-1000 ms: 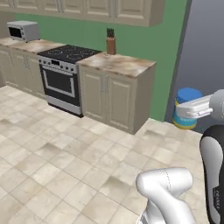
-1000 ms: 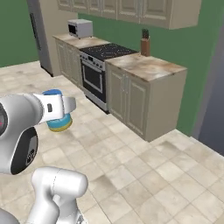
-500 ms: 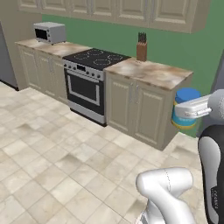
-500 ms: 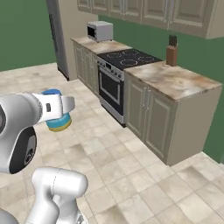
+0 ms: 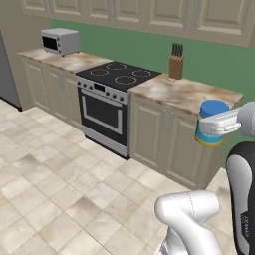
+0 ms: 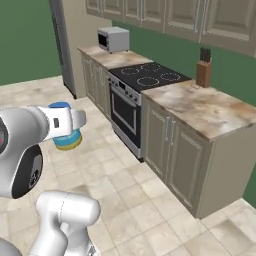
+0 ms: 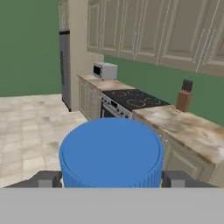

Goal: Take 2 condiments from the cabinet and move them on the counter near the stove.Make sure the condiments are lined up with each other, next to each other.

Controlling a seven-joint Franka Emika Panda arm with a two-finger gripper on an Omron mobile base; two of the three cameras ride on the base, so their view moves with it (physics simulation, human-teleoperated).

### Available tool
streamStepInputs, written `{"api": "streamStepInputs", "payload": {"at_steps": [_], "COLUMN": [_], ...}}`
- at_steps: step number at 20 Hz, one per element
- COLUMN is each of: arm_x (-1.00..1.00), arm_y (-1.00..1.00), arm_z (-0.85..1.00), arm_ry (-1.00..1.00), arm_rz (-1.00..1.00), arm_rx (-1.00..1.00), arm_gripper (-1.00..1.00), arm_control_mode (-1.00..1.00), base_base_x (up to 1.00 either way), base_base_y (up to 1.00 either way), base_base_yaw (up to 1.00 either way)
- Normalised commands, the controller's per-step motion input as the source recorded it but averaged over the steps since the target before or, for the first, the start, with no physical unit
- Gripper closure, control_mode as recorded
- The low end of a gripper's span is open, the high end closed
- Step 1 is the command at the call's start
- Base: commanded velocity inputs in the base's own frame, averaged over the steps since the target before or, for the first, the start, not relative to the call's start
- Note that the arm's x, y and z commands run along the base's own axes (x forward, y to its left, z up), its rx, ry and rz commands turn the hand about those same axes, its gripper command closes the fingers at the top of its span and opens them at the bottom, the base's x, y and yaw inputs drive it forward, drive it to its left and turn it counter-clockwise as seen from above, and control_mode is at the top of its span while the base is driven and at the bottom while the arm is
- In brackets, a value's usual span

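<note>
One blue jar (image 7: pixel 111 151) sits clamped between the fingers (image 7: pixel 46 178), one dark tip on each side of its ribbed lid in hand view, so the gripper (image 5: pixel 215 124) is closed on it. Left base view: jar w/ yellow band at 3 o'clock of frame, carried in the air off the floor, in front of the right end of the counter (image 5: pixel 191 92) in view. Right base view: jar (image 6: pixel 66 138) at 9 o'clock, tucked under the white hand, over the tiled floor (image 6: pixel 125 192) and well apart from the counter (image 6: pixel 210 110).

Stove (image 5: pixel 118 75) w/ black glass top & four white rings touches the counter's left side; steel oven front w/ knobs below. Knife block (image 5: pixel 175 64) stands upright at the counter's back edge, near the stove side, against the green wall. Counter top otherwise marbled tan over two cream doors.

Microwave (image 5: pixel 60 41) on the longer counter beyond the stove, at 10 o'clock in left base view. Grey fridge (image 7: pixel 65 68) beyond that, at 10 o'clock in hand view. Cream wall cabinets (image 6: pixel 200 20) run along the top above it all.
</note>
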Motion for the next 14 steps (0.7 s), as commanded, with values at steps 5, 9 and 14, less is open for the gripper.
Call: {"api": "streamStepInputs", "payload": {"at_steps": [5, 9, 14], "arm_x": [0.0, 0.0, 0.0], "arm_y": [0.0, 0.0, 0.0], "arm_z": [0.0, 0.0, 0.0], "arm_ry": [0.0, 0.0, 0.0], "arm_rz": [0.0, 0.0, 0.0], "arm_rx": [0.0, 0.0, 0.0], "arm_gripper": [1.0, 1.0, 1.0], "arm_control_mode": [1.0, 1.0, 1.0], "base_base_x": [1.0, 1.0, 1.0], "base_base_y": [0.0, 0.0, 0.07], "base_base_yaw": [0.0, 0.0, -0.24]}}
